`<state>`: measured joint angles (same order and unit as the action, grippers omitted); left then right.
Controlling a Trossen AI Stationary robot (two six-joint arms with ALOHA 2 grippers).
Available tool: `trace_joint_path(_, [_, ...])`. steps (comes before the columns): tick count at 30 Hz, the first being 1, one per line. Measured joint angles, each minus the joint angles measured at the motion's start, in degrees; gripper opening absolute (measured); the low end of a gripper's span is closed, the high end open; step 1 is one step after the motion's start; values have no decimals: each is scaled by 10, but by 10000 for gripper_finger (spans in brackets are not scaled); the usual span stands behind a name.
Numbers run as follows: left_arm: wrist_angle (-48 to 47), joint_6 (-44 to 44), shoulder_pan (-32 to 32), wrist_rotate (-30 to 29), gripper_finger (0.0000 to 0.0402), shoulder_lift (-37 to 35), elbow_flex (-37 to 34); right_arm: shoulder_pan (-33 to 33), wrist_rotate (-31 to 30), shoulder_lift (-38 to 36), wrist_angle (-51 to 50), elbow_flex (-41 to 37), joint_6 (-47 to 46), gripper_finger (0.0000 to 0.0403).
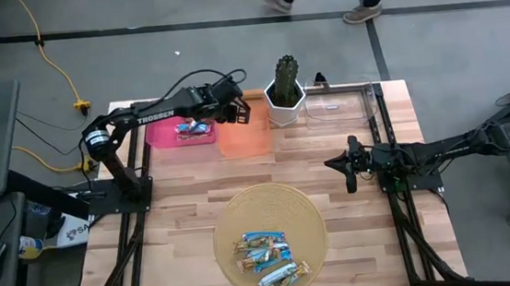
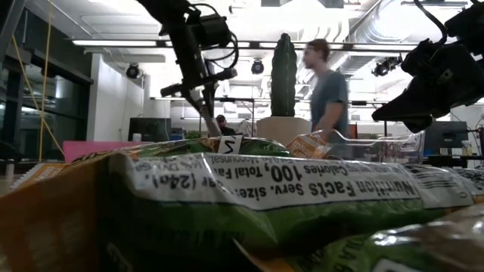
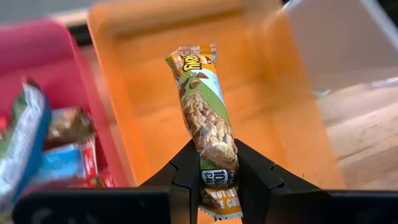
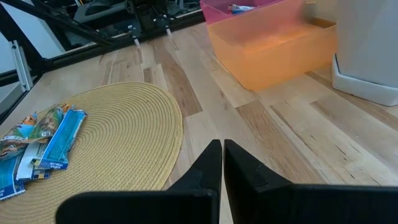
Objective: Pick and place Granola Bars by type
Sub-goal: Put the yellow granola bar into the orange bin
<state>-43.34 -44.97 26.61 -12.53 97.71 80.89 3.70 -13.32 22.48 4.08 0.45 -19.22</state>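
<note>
Two arms are showing in the high view: the left gripper (image 1: 236, 110) is hanging over the orange bin (image 1: 245, 136), just beside the pink bin (image 1: 180, 134), while the right gripper (image 1: 351, 173) is waiting low over the table (image 1: 187, 214) on its own side, well apart from everything. Several granola bars (image 1: 267, 258) are lying in a pile on the round woven mat (image 1: 243, 213), waiting to be sorted. A cactus in a white pot (image 1: 285, 94) is standing just beside the orange bin, and a swing toward it could be knocking it over.

Looking from the low view, wrappers close to the lens are blocking most of the table, so how high the left arm is hanging over the bin cannot be told from here.

Through the left wrist view, the fingers (image 3: 186, 174) are pinching a brown-and-tan granola bar (image 3: 205, 118) near one end only, the rest of it sticking out over the orange bin (image 3: 155, 93). With so short a hold, the bar could be pivoting or slipping before release, or falling toward the pink bin (image 3: 43, 68), where other bars (image 3: 62, 155) are already lying, and mixing the types.

Seen through the right wrist view, the right arm's fingers (image 4: 208, 165) are pressed together, carrying nothing.
</note>
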Motion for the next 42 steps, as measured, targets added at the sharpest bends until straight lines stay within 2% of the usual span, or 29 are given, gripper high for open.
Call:
trace_joint_path(6, [24, -53, 0, 2, 69, 0, -60, 0, 0, 0, 0, 0, 0, 0])
trace_joint_path(19, [121, -81, 0, 0, 69, 0, -129, 0, 0, 0, 0, 0, 0, 0])
trace_joint_path(25, [190, -82, -12, 43, 69, 29, -137, 0, 0, 0, 0, 0, 0, 0])
trace_joint_path(28, [205, -82, -24, 41, 69, 49, -137, 0, 0, 0, 0, 0, 1, 0])
trace_joint_path(33, [202, -78, -30, 45, 69, 69, -137, 0, -1, 0, 0, 0, 1, 0])
trace_joint_path(38, [221, -24, -31, 70, 71, 72, -137, 0, -1, 0, 0, 0, 1, 0])
trace_joint_path(42, [241, 7, -30, 96, 96, 72, -137, 0, 0, 0, 0, 0, 0, 0])
